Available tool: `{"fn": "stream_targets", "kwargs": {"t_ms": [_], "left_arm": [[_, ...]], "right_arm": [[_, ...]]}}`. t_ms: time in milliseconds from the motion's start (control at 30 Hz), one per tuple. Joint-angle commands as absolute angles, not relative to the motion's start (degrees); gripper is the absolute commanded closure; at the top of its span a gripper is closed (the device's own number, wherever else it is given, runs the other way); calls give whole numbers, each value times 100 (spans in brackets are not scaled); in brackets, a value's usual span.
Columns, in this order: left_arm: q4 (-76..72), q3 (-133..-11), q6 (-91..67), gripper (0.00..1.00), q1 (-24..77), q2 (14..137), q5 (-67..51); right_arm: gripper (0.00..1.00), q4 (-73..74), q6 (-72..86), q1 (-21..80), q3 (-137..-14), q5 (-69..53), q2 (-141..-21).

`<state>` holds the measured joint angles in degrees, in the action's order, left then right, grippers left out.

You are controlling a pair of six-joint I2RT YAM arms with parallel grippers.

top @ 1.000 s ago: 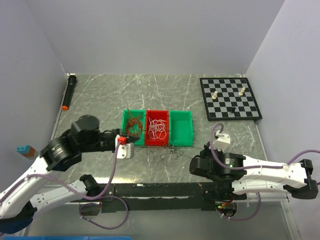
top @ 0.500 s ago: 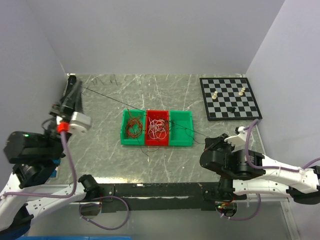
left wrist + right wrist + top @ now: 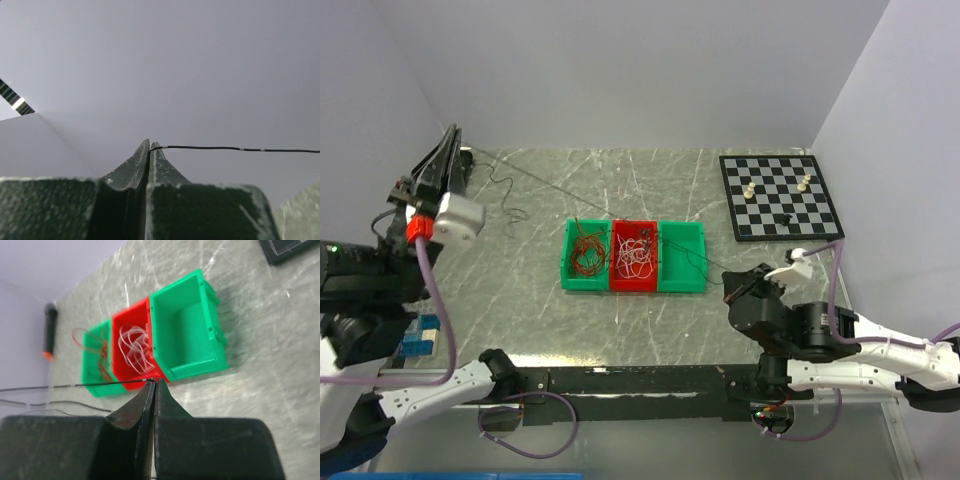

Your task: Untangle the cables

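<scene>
black cable [image 3: 235,148] taut between left gripper [image 3: 149,146] and right gripper [image 3: 154,383], both pinched shut on it — a hard pull could snap it.

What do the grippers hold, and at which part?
One black cable, taut between them: the left gripper and the right gripper each pinch it with closed fingertips.

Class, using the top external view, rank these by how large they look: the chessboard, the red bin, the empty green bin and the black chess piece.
1. chessboard
2. red bin and empty green bin: about alike, left unranked
3. black chess piece
</scene>
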<state>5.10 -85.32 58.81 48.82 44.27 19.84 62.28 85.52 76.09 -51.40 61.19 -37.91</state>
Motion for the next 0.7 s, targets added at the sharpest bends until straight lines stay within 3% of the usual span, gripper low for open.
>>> {"fn": "stream_targets", "kwargs": {"t_ms": [0,133,400,500,567,667], "left_arm": [[1735,-8642,5073,97,4553,3683,1077],[2925,-8026,4518,94,4500,3489,-586],[2937,-7331,3947,98,4500,3823,-1713],[2699,-7155,3859,99,4500,3893,-1915],[2584,-7137,3762,99,4500,3972,-2012],[2558,-7216,3665,99,4491,4122,-2188]], "right_arm": [[98,4212,4298,7488,-4291,5382,-2860],[87,2340,2955,7480,-3701,4300,-2233],[68,2514,2646,7488,-4236,3946,-3330],[49,2330,2514,7480,-4245,3964,-3384],[29,2241,2426,7479,-4228,3876,-3410],[22,2267,2426,7479,-4228,3710,-3472]]}}
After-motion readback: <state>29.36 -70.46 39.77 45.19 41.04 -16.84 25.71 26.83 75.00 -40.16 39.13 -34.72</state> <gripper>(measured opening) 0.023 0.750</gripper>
